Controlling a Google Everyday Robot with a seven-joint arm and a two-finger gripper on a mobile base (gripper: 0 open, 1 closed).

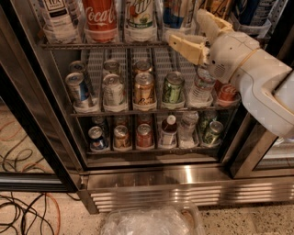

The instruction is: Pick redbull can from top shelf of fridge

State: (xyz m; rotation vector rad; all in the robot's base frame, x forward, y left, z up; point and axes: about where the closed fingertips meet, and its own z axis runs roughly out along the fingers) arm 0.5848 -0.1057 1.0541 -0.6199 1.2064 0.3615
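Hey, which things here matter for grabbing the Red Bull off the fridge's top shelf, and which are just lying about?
For the job: gripper, fingers open at the top shelf; blue container beside it, possibly the redbull can; fridge.

Just there: Coca-Cola bottle; middle-shelf cans; floor cables; clear plastic item on the floor.
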